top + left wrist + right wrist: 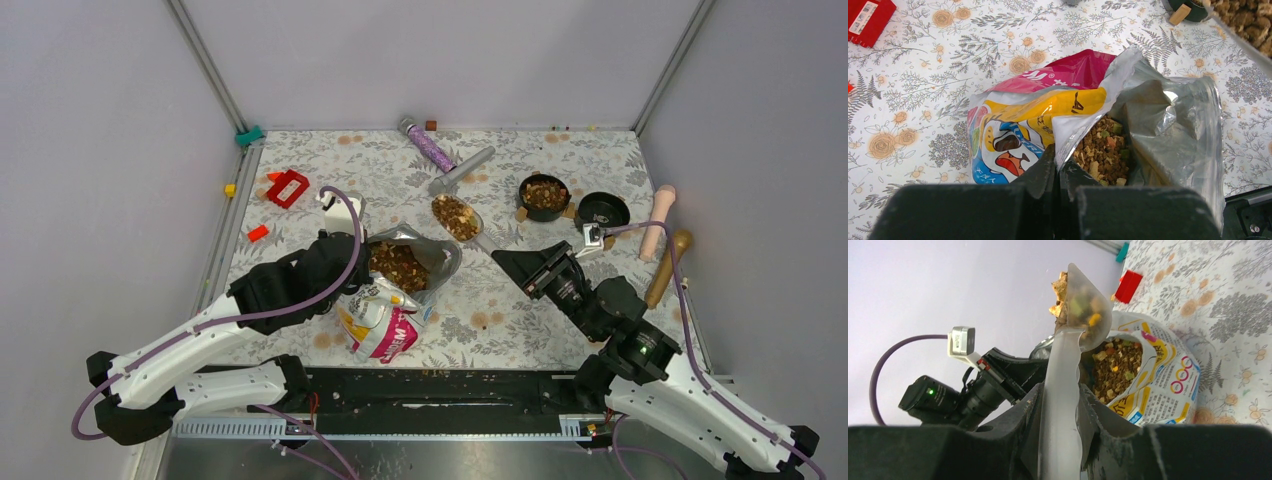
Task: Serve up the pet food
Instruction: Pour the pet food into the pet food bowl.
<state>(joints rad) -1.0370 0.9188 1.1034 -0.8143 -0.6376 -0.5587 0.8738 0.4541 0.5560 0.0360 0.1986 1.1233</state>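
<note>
while my left claw [1058,169] pinches the bag [1013,132] rim at 9 o'clock on the tabletop [560,300], my right claw [503,257] clamps the scoop [1062,360], heaped with kibble [455,215]. its long axis runs 4 to 10 o'clock. the empty-looking bowl [588,203] lies at 2 o'clock from that claw, the nearer arm, so i'd swing the load there.

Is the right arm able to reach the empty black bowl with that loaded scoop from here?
Probably yes. The right pincer grips the scoop, and the empty bowl sits on that arm's side. Only the filled bowl lies between; the scoop should pass over it.
</note>
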